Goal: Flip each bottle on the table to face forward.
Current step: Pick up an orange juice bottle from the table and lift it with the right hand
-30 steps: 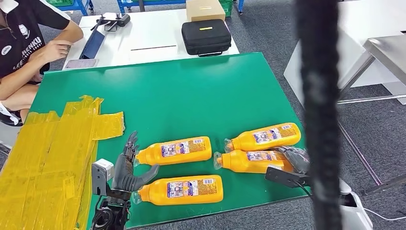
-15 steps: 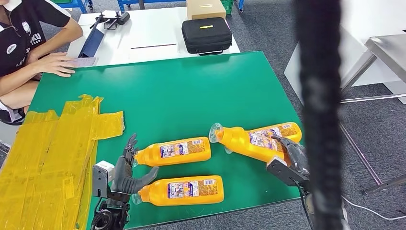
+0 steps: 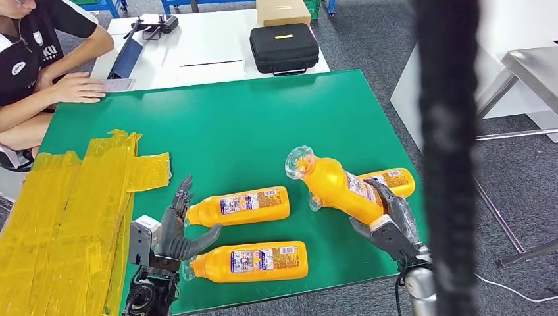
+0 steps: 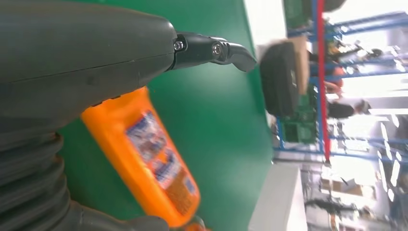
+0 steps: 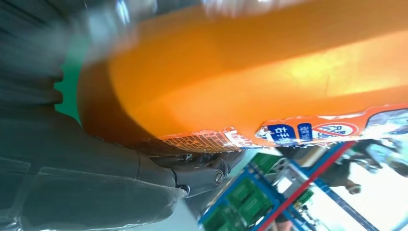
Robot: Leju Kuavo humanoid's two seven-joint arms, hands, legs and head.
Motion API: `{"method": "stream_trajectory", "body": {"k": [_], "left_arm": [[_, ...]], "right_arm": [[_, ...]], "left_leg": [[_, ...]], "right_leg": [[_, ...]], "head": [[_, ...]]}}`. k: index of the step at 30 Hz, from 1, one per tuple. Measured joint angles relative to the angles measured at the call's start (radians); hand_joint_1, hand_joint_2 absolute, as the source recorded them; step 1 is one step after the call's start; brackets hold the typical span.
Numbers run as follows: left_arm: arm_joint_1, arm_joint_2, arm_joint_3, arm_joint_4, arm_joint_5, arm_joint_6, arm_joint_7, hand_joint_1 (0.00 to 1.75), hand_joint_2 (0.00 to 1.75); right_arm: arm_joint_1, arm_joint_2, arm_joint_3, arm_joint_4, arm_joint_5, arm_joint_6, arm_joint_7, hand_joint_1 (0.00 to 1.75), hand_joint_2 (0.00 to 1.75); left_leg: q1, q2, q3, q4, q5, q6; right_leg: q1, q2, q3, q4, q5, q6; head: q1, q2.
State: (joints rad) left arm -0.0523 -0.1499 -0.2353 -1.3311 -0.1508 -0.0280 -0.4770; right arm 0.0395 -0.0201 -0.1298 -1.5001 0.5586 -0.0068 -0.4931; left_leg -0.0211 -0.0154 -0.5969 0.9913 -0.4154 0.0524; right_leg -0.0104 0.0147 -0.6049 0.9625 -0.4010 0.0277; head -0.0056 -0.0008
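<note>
A: Bottle [image 3: 335, 187] in the right hand [image 3: 388, 220], gripped at its base, cap end tilted up off the green table [image 3: 263, 125].

B: And the rest?

A: Another bottle [image 3: 391, 179] lies just behind that hand. Two more [image 3: 240, 205] [image 3: 250, 260] lie beside the open, empty left hand [image 3: 174, 230]. The job looks barely begun.

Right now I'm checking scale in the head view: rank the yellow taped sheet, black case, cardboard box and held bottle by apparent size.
1. yellow taped sheet
2. black case
3. held bottle, nearer, so unsure
4. cardboard box, partly cropped
</note>
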Motion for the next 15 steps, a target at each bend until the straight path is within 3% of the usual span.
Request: {"method": "stream_trajectory", "body": {"k": [10, 15], "left_arm": [[-0.046, 0.0, -0.068, -0.055, 0.017, -0.047, 0.028, 0.0, 1.75], [-0.098, 0.001, -0.124, -0.072, 0.05, -0.066, 0.04, 0.0, 1.75]], "right_arm": [[-0.102, 0.07, 0.072, 0.073, -0.132, 0.005, -0.041, 1.75, 1.75], [-0.201, 0.115, 0.147, 0.181, -0.192, -0.006, -0.072, 1.75, 1.75]], "left_leg": [[0.0, -0.001, -0.002, 0.0, 0.001, 0.0], [0.0, 0.0, -0.002, 0.0, 0.002, -0.001]], "right_leg": [[0.0, -0.001, -0.001, 0.001, 0.0, 0.0], [0.0, -0.001, -0.003, 0.001, 0.001, -0.001]], "head": [[0.0, 0.0], [0.0, 0.0]]}}
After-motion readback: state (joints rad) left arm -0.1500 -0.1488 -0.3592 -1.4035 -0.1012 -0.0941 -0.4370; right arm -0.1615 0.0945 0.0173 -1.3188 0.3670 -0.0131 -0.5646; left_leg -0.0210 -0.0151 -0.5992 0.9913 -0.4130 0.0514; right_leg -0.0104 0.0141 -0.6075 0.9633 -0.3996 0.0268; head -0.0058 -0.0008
